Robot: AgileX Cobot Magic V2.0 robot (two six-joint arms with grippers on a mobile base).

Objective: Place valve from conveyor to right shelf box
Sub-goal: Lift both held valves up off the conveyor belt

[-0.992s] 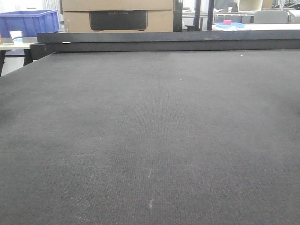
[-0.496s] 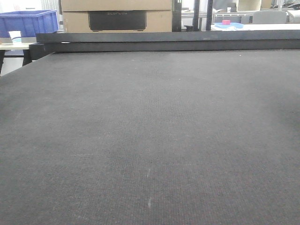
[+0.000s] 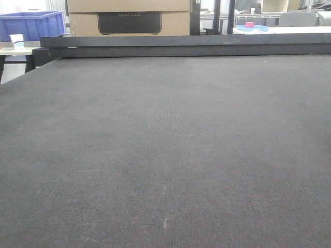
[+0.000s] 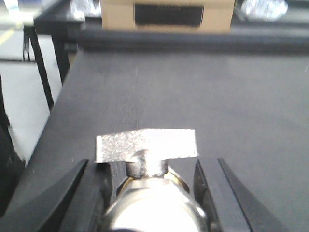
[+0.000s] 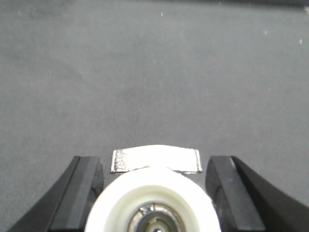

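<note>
The conveyor [image 3: 165, 144] is a wide dark grey woven belt with a black rail [image 3: 181, 45] at its far edge; it fills the front view, where no valve or gripper shows. In the left wrist view my left gripper [image 4: 150, 164] is shut on a metal valve [image 4: 145, 145] with a flat silver handle, held above the belt [image 4: 203, 96] near its left edge. In the right wrist view my right gripper [image 5: 153, 159] is shut on a valve [image 5: 152, 193] with a white round end and silver handle, above the belt [image 5: 145, 72]. The right shelf box is out of view.
Behind the rail stand a cardboard box with a black panel [image 3: 129, 18], a blue crate [image 3: 31, 23] and a paper cup [image 3: 17, 40] on a side table, and a pink object [image 3: 250, 25]. The belt's left edge drops to the floor [image 4: 29, 96].
The front view is much the same, and the background things sit at the same height in the frame. Nothing on the belt has changed.
</note>
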